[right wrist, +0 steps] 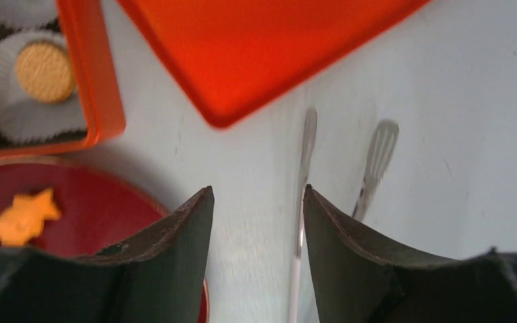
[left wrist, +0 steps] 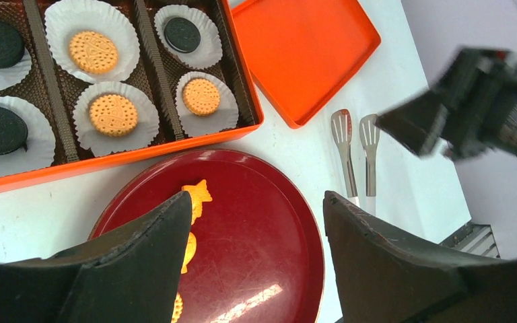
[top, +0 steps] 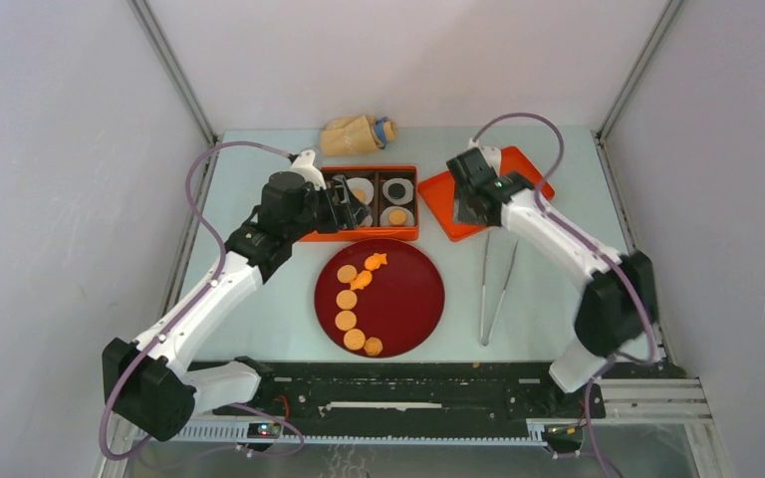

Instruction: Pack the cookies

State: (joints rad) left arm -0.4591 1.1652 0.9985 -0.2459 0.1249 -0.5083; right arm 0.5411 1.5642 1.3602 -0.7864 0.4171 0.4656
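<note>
Seven loose cookies [top: 351, 299], round tan ones and two bright orange shaped pieces, lie in a curve on the dark red plate [top: 428, 299], nearer the arm bases than either gripper and not yet packed. The tongs [top: 493, 289] lie flat on the table just right of the plate.

The right gripper [right wrist: 257, 192] hangs over the tongs' far tips with its fingers apart and nothing between them. One tong arm runs just under the inner edge of its right finger. The loose cookies sit to its left and below.

The left gripper [left wrist: 256, 202] hovers over the plate's far rim, also spread wide and empty, with a shaped cookie showing beside its left finger.

Just beyond it, the orange box [top: 374, 236] holds tan and black cookies in white liners [left wrist: 93, 40]. The lid [top: 528, 169] lies past the right gripper, and a tan bag [top: 357, 134] lies at the table's far edge.

The step appears to be taking up the tongs. That likely calls for centring both tong arms between the fingers and descending squarely before closing, so that neither arm slips out.
</note>
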